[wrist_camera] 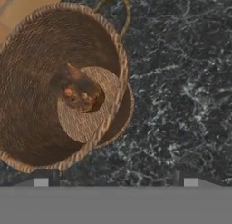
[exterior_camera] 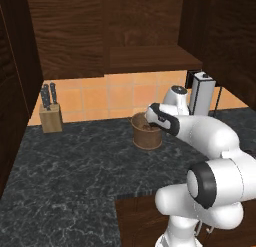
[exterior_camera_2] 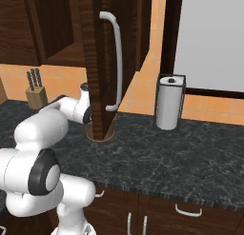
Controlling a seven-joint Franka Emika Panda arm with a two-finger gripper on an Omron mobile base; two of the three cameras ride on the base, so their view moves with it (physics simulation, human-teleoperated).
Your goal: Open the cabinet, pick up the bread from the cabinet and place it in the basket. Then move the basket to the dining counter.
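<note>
The round woven basket stands on the black marbled counter below the cabinet, whose door with the silver bar handle hangs open. Looking down into the basket, I see the small dark reddish-brown bread lying on its bottom. My gripper hovers above the basket's near rim, open, its fingertips wide apart with nothing between them. In the right base view the open door hides most of the basket. The dining counter is out of view.
A knife block stands at the back left of the counter. To the right of the basket is a paper towel holder. The open door reaches out well above the counter, to the right of the basket.
</note>
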